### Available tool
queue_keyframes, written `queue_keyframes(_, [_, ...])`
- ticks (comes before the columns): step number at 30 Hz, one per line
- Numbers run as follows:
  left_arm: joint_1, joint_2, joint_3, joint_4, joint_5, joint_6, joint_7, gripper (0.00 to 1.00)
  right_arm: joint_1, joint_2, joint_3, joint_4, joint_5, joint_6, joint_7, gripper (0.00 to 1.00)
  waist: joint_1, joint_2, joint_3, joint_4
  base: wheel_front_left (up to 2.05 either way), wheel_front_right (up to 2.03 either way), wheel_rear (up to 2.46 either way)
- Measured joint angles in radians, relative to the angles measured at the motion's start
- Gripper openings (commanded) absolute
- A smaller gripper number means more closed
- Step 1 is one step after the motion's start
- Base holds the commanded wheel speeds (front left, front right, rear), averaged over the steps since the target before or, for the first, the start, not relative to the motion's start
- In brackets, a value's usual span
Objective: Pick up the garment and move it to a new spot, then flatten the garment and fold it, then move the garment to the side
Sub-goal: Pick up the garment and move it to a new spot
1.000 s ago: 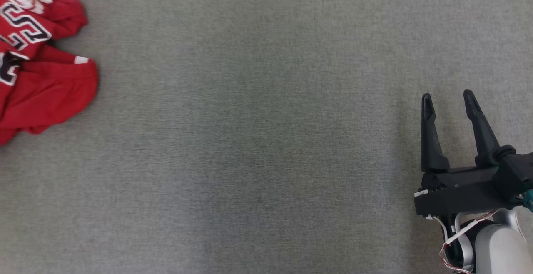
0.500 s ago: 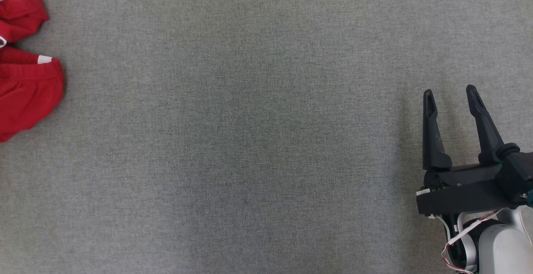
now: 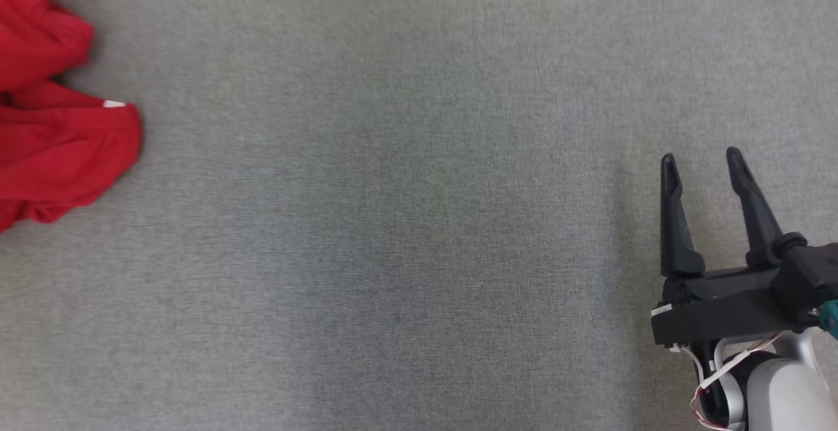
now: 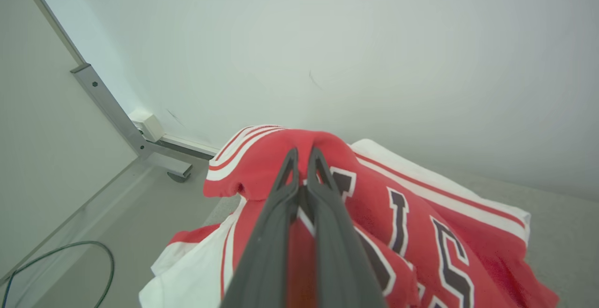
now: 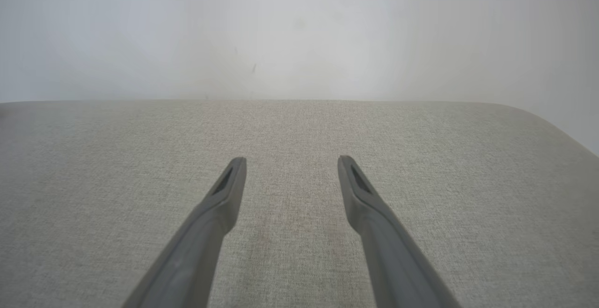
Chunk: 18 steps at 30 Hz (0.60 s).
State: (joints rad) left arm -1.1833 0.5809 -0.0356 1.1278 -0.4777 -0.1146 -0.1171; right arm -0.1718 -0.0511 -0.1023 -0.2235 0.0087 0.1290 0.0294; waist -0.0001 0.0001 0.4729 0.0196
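The garment (image 3: 59, 149) is a red jersey with white stripes and dark lettering, bunched at the far left edge of the grey cloth table (image 3: 393, 221) in the head view. In the left wrist view my left gripper (image 4: 303, 154) is shut on a raised fold of the garment (image 4: 402, 214), with red cloth bulging around the fingertips. My right gripper (image 3: 702, 166) hovers open over bare table at the lower right, far from the garment. In the right wrist view its fingers (image 5: 224, 191) stand wide apart with nothing between them.
A white wall (image 4: 374, 41) rises behind the table. Past the table's left end, a metal frame leg (image 4: 117, 116) and a dark cable (image 4: 56, 256) lie at floor level. The table's far edge (image 5: 299, 101) runs close to the wall.
The garment has shifted sideways and back in the head view. The garment's lettered upper part no longer shows there, and a white striped edge now sits at the top left. The right gripper stays open.
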Motion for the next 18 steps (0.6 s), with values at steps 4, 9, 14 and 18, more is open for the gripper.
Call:
queue_keyframes(4, [-0.056,-0.006,-0.019,-0.049,0.002,-0.008,-0.065,0.0,0.008,0.0,0.008,0.026,0.013,0.0,-0.006,1.0,0.0,-0.0001,-0.039,0.013,0.0,0.0,0.0])
queue_keyframes(9, [-0.131,-0.032,-0.063,-0.146,0.008,-0.01,-0.085,0.0,0.011,0.0,0.021,0.068,0.045,0.0,-0.027,1.0,0.0,-0.0001,-0.091,0.022,0.0,0.0,0.0])
queue_keyframes(14, [-0.181,-0.08,-0.132,-0.292,-0.001,-0.015,-0.047,0.0,0.016,0.0,0.036,0.113,0.078,0.0,-0.058,1.0,-0.0001,-0.0002,-0.139,0.011,0.0,0.0,0.0])
queue_keyframes(18, [-0.191,-0.114,-0.189,-0.435,-0.015,-0.015,0.003,0.0,0.022,0.0,0.05,0.155,0.11,0.0,-0.089,1.0,-0.0001,-0.0002,-0.163,-0.024,0.0,0.0,0.0])
